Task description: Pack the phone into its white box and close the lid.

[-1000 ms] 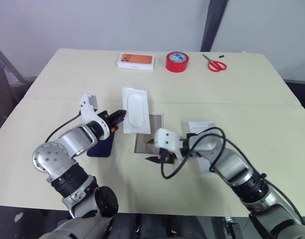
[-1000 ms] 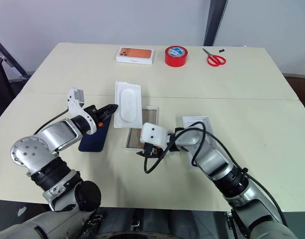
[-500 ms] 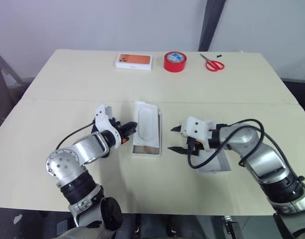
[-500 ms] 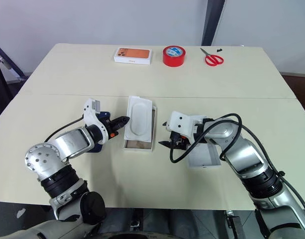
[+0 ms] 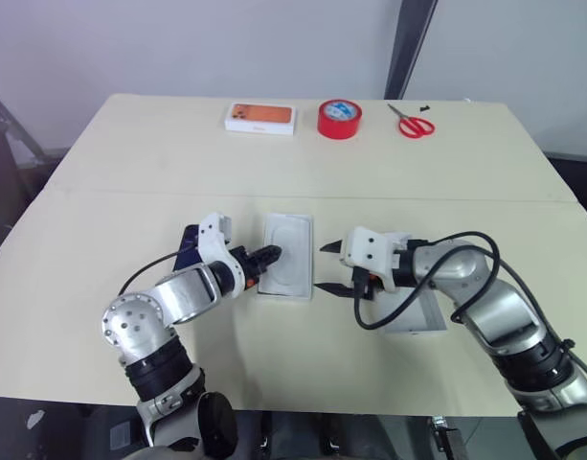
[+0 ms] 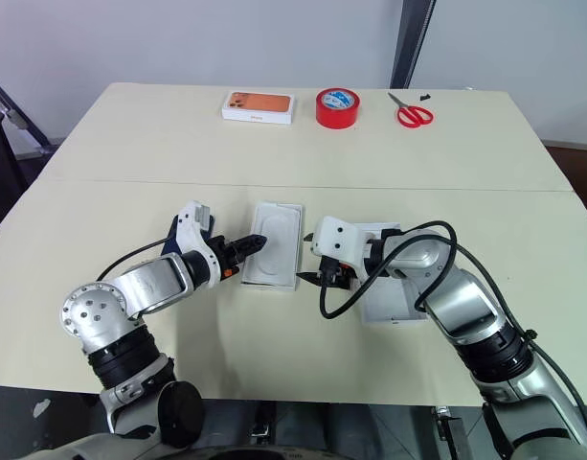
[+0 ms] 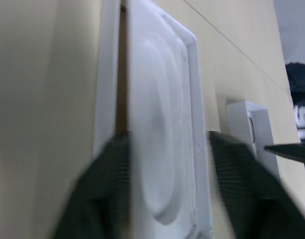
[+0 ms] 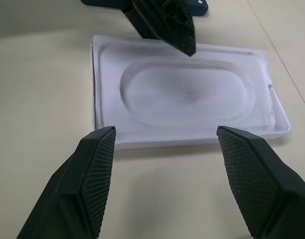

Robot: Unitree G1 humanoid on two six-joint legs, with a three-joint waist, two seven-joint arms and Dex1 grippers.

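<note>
A: Where do we see the lid [image 6: 274,280]?

B: It lies open side up on the table [image 6: 303,144], its white rim showing between our two grippers, with the flat white insert [image 8: 188,97] lying on top of it. The left gripper [image 6: 252,245] has its fingers spread, tips at the insert's near long edge. In the left wrist view the insert sits between the two fingers [image 7: 105,194].

A: And the right gripper [image 5: 328,267]?

B: Its fingers stand apart too, holding nothing, just off the insert's opposite long edge. In the right wrist view the insert lies just beyond the fingertips [image 8: 105,149].

A: The phone [image 5: 190,240]?

B: A dark blue strip of it peeks out behind the left gripper's wrist, flat on the table.

A: The white box [image 6: 389,292]?

B: It lies behind the right gripper's fingers, partly under that arm and its black cable [image 6: 408,235].
</note>
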